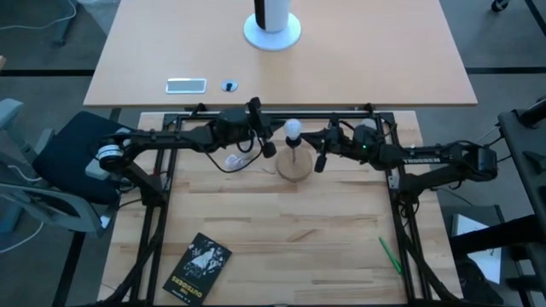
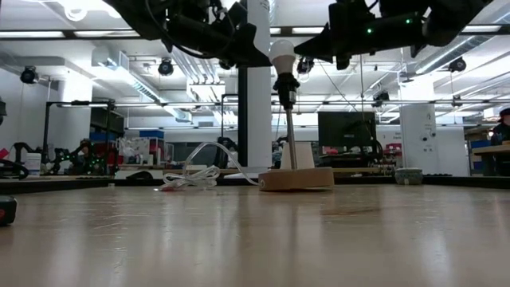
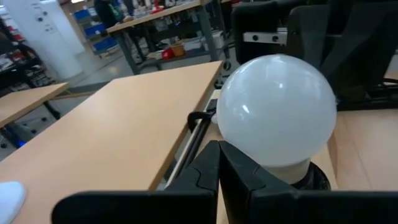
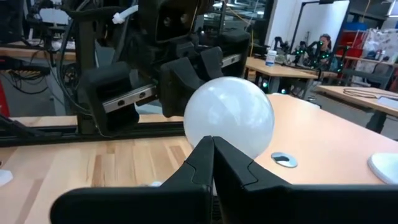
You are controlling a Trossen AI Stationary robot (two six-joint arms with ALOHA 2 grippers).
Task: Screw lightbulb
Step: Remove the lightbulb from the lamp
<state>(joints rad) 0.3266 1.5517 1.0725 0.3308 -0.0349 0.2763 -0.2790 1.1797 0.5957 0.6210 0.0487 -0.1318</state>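
Lightbulb (image 1: pixel 293 129) sits atop the wooden stand (image 1: pixel 294 166) near the desk's (image 1: pixel 341 256) far edge; we see left hand (image 1: pixel 268 147) and right hand (image 1: pixel 322 159) flanking it, both pinched closed, empty.

The lightbulb (image 3: pixel 277 112) is smooth frosted white, its round stand base (image 1: pixel 294 168) wood, on a pale planked-wood table (image 1: pixel 281 230).

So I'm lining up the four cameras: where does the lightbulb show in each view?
High view: the lightbulb sits near the table's far edge, between the two arms, above the round wooden stand base.
Low view: top centre, atop the thin upright rod.
Left wrist view: large, right of centre.
Right wrist view: centre, the other arm behind it.
Shared landmark: the wooden stand base, seen in the high and low views.
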